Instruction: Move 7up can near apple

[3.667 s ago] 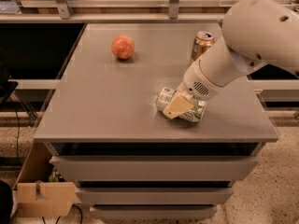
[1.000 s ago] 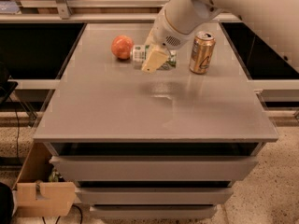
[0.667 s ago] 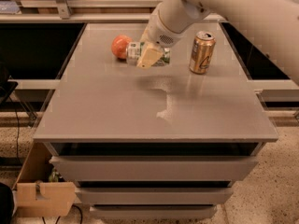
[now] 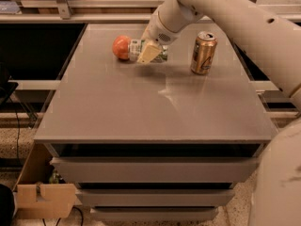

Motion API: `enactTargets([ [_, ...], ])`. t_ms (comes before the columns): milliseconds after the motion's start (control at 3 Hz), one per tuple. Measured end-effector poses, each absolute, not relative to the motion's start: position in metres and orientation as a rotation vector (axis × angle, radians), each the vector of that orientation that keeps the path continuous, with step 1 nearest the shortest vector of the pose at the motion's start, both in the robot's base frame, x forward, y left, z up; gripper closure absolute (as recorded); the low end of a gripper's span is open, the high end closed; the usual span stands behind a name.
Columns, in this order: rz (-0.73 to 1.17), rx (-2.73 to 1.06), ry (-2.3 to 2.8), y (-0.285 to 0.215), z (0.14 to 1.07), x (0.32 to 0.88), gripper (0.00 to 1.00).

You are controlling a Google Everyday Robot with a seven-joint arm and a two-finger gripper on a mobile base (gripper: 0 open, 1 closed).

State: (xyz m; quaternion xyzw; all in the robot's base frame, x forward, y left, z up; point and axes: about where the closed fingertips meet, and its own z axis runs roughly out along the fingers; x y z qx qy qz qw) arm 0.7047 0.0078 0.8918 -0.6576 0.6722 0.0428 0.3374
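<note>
- The counter [image 4: 141, 112] is a flat, smooth grey slab with a faint sheen, set on a base of drawer-like tiers.
- A cylindrical gold can [image 4: 203, 53] stands upright toward the right.
- The end effector [image 4: 150, 52], with cream wedge-shaped fingers on a glossy white arm [image 4: 225, 13], is clamped around the 7up can [image 4: 135, 47].
- The 7up can lies on its side, low at the counter's far part, touching or just beside the round orange-red apple [image 4: 121, 47].

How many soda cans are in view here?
2. The 7up can is held sideways in the gripper, beside the apple near the table's back edge. The gold can stands upright, apart to their right. None looks hidden.
</note>
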Motion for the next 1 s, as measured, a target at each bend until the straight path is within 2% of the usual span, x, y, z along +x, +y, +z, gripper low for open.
enactTargets([
  [1000, 0.101, -1.661, 1.816, -0.005, 0.872, 0.751, 1.00],
])
